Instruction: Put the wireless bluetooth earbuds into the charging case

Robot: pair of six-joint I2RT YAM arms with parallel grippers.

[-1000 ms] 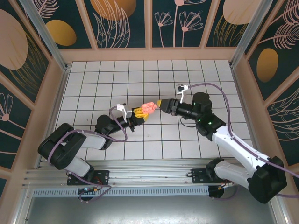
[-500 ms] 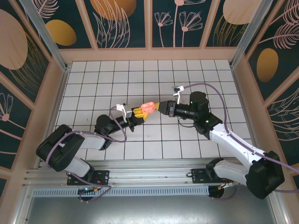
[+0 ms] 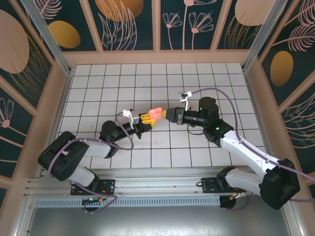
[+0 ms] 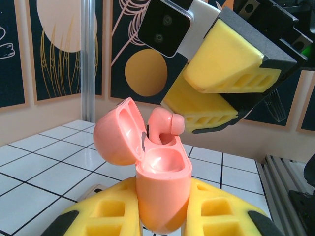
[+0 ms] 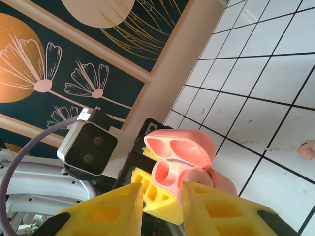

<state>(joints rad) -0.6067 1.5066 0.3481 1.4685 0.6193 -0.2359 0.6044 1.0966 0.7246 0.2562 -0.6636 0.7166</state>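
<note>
My left gripper (image 4: 165,199) is shut on the lower body of a coral-pink charging case (image 4: 162,191), holding it upright with its lid swung open to the left. One coral earbud (image 4: 165,124) sits in the case's far slot, and the near slot is empty. My right gripper (image 4: 197,91) hovers just above and right of the case, its lower finger at the earbud's head. In the right wrist view the case (image 5: 179,157) lies beyond my right gripper (image 5: 162,209), whose fingers stand apart with nothing between them. From above, both grippers (image 3: 147,119) (image 3: 171,116) meet at the case (image 3: 155,113).
A pale pink earbud (image 5: 307,149) lies on the white tiled floor (image 5: 275,73) to the right of the case. Wooden walls with dark floral panels (image 3: 130,24) enclose the tiled area. The right arm's purple cable (image 3: 231,98) arcs over the tiles.
My right gripper has moved a little left and down toward the case. The left arm and the case have stayed in place.
</note>
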